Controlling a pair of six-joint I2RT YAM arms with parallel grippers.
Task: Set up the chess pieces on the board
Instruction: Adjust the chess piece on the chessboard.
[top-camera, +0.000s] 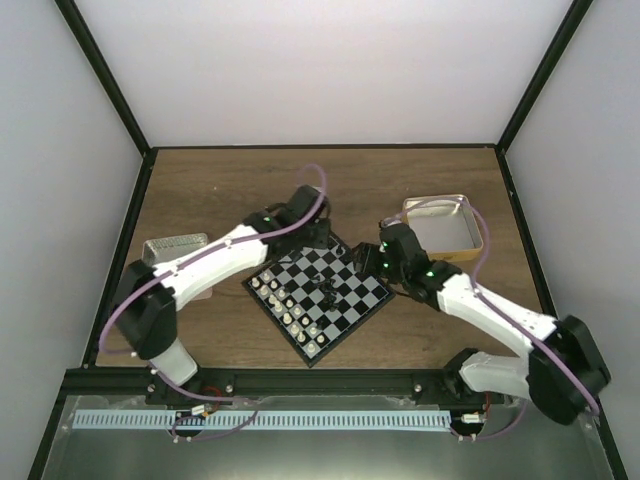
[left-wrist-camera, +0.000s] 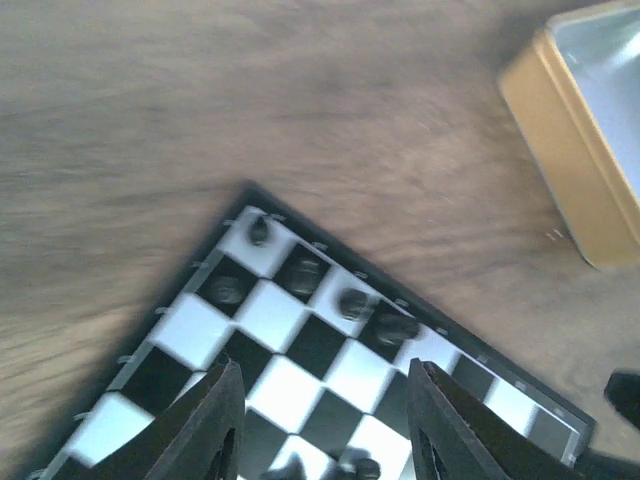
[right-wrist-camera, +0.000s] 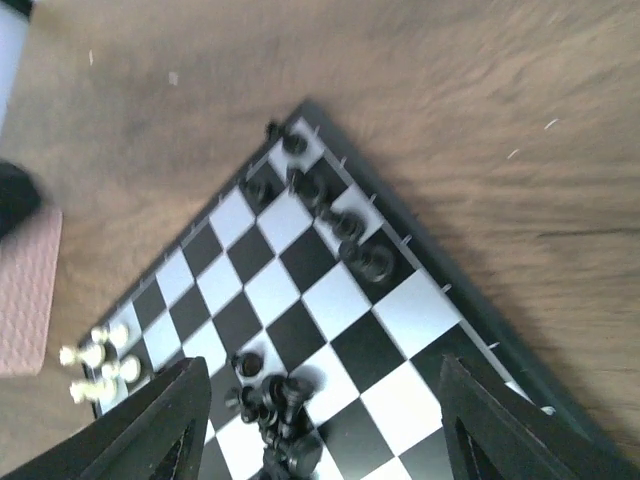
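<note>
The board lies turned like a diamond at the table's middle. White chess pieces line its near-left edge. Black chess pieces stand in a loose cluster mid-board. My left gripper hovers over the board's far corner, open and empty. In the left wrist view, several black pieces stand on the corner squares between and beyond its fingers. My right gripper hovers at the board's right edge, open and empty. The right wrist view shows a row of black pieces along the edge, the cluster and white pieces.
A tan-rimmed metal tray stands at the back right, also in the left wrist view. A second metal tray sits at the left, partly under my left arm; its pink edge shows in the right wrist view.
</note>
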